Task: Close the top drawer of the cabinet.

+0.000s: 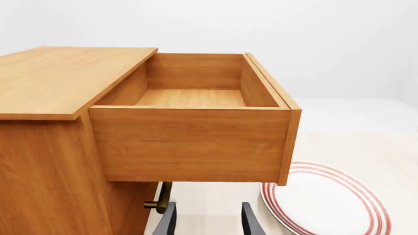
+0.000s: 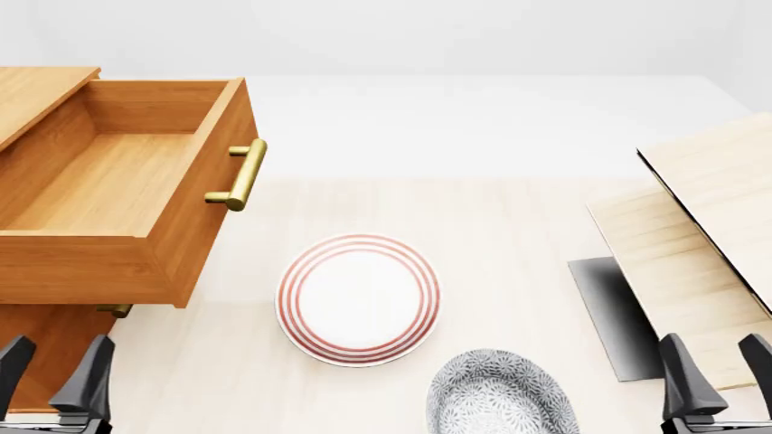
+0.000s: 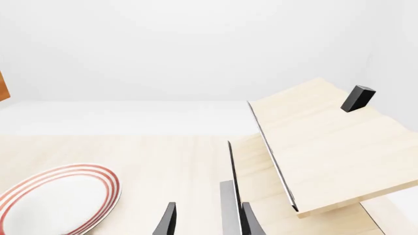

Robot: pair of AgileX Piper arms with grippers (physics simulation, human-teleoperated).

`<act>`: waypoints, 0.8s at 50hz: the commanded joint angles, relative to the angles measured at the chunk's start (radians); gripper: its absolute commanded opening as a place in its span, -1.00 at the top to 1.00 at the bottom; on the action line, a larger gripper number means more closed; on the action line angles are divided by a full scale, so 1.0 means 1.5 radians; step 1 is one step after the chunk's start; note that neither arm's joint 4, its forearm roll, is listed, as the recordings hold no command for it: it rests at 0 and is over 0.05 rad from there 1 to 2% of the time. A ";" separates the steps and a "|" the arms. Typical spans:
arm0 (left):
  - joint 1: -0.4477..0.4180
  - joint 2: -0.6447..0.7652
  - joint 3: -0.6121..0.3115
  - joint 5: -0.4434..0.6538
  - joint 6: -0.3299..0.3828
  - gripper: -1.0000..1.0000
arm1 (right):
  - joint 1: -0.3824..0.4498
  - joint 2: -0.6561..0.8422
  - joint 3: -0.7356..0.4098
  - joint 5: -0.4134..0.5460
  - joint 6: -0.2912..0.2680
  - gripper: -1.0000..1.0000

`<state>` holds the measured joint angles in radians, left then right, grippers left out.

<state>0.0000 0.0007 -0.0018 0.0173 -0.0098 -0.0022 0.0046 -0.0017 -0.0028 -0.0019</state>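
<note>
The cabinet (image 2: 42, 90) stands at the table's left side, orange-brown wood. Its top drawer (image 2: 108, 181) is pulled far out to the right and is empty, with the brass bar handle (image 2: 241, 174) on its front. In the left wrist view the top drawer (image 1: 189, 142) juts from the cabinet (image 1: 46, 166) just ahead, side on. My left gripper (image 2: 54, 380) hangs open and empty near the cabinet's near corner, below the drawer; its fingertips (image 1: 166, 220) show low in the wrist view. My right gripper (image 2: 718, 375) is open and empty at the near right, far from the cabinet.
A lower brass handle (image 1: 160, 198) peeks from under the open drawer. A red-ringed white plate (image 2: 358, 298) lies mid-table and a grey patterned plate (image 2: 501, 398) nearer me. Pale wood panels (image 2: 711, 235) lean over a dark base (image 2: 616, 316) at right, with a black block (image 3: 358, 98) on them.
</note>
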 commanded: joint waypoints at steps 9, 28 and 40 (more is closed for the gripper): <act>-0.030 0.000 -0.009 0.007 0.002 -1.00 | 0.002 0.002 -0.002 0.000 -0.001 -1.00; -0.066 0.000 0.001 -0.007 0.049 -1.00 | 0.002 0.001 -0.001 0.000 -0.001 -1.00; -0.055 0.000 -0.046 0.023 0.049 -1.00 | 0.002 0.001 -0.001 0.001 -0.001 -1.00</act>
<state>-0.0838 0.0001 -0.0206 0.0135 0.0504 0.0004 0.0062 -0.0033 -0.0026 -0.0033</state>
